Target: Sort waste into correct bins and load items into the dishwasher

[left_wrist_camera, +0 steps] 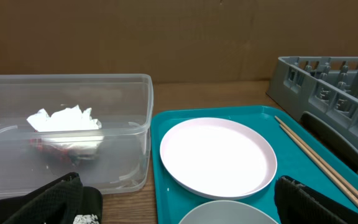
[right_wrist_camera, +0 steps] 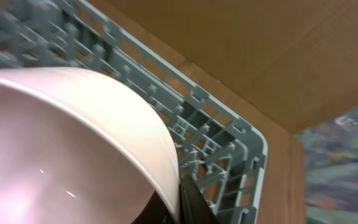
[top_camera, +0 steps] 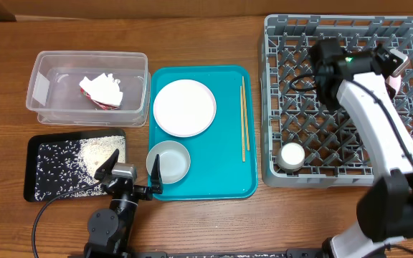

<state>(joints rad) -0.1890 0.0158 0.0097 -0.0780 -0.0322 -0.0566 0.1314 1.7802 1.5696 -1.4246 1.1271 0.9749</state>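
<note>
At the near table edge, your left gripper [top_camera: 135,170] sits with its fingers spread wide and nothing between them. One tip is over the right end of the black tray [top_camera: 45,168], the other just by the rim of the greyish-white bowl [top_camera: 169,161]. Rice grains [top_camera: 95,156] are scattered across that tray, thickest at its right end. The bowl stands upright in the near left corner of the teal serving tray [top_camera: 221,179]. Behind it on the same tray are the round plate [top_camera: 184,107], lying flat, and the chopsticks [top_camera: 243,118], side by side along the right edge and running front to back. Further back on the left, the clear tub [top_camera: 49,107] holds the napkin [left_wrist_camera: 64,119] on top of the red-and-white wrapper [left_wrist_camera: 48,148] (the left wrist view shows only a strip of red under the paper). To the right, the dish rack [top_camera: 278,93] has the white cup [top_camera: 291,155] in its near left corner. Your right gripper [top_camera: 395,64] is over the far right part of the rack, clamped on the pale pink bowl [right_wrist_camera: 73,137]. The right wrist view shows a dark finger [right_wrist_camera: 194,202] pressed against the bowl's outer wall at the rim, with the bowl tilted and the rack's pegs behind it. You can't tell from these views whether the bowl touches the rack
</note>
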